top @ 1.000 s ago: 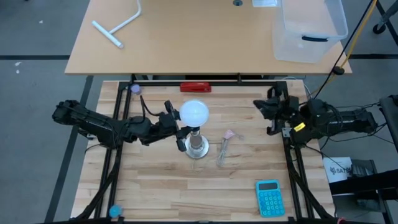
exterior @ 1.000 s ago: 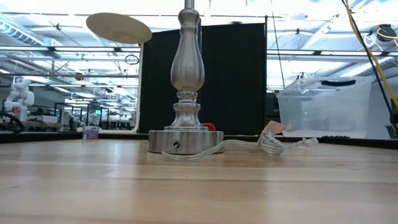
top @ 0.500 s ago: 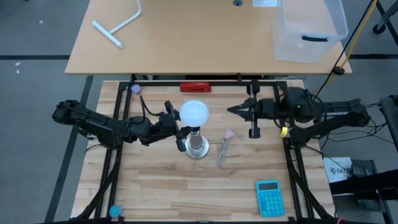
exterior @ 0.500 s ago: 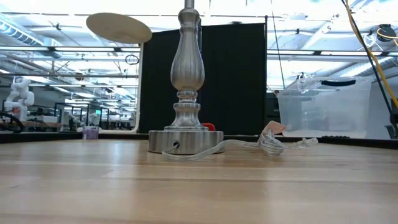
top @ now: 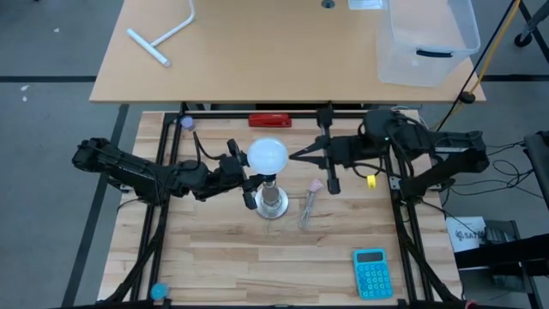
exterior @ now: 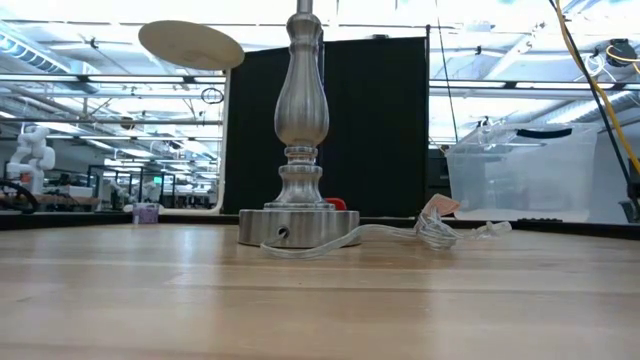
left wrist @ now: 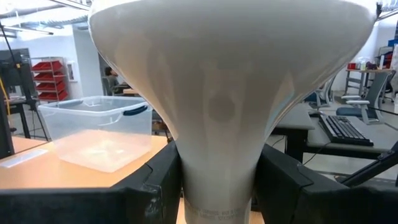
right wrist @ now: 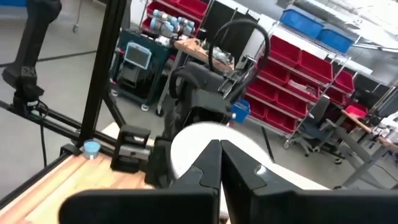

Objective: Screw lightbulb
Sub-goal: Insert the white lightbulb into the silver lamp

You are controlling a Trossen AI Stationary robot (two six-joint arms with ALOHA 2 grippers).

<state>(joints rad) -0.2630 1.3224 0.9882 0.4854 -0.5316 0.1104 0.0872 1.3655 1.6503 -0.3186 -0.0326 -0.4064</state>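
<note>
The white lightbulb [top: 267, 155] stands upright, domed head up, over the top of the silver lamp stand [top: 272, 202]. Its head hides its base and the stand's top from above. My left gripper [top: 243, 169] comes from the table's left and is shut on the bulb [left wrist: 217, 81]. My right gripper [top: 296, 157] is shut and holds nothing. It points level at the bulb's head from the table's right, its tips [right wrist: 219, 155] just short of the head [right wrist: 186, 140]. The low view shows only the stand's stem [exterior: 301, 110] and round foot [exterior: 297, 228]. My left gripper pinches the bulb's narrow neck [left wrist: 217, 180], just above the screw base, between its two fingers [left wrist: 158, 183]. The fingers come nearly level from the table's left, one on each side of the neck. The bulb stands upright in the hold. My right gripper: I cannot tell whether its tips touch the bulb's head.
A clear cord [top: 306, 210] with a small pink piece [top: 316, 184] lies right of the stand. A blue calculator [top: 371, 272] lies near the front right. A red object [top: 269, 120] sits at the far edge. Beyond, another table holds a clear bin [top: 426, 39].
My right gripper has swung from the table's right edge toward the bulb, rising and rolling on its axis as it went, and has stayed shut. The bulb has kept its place.
</note>
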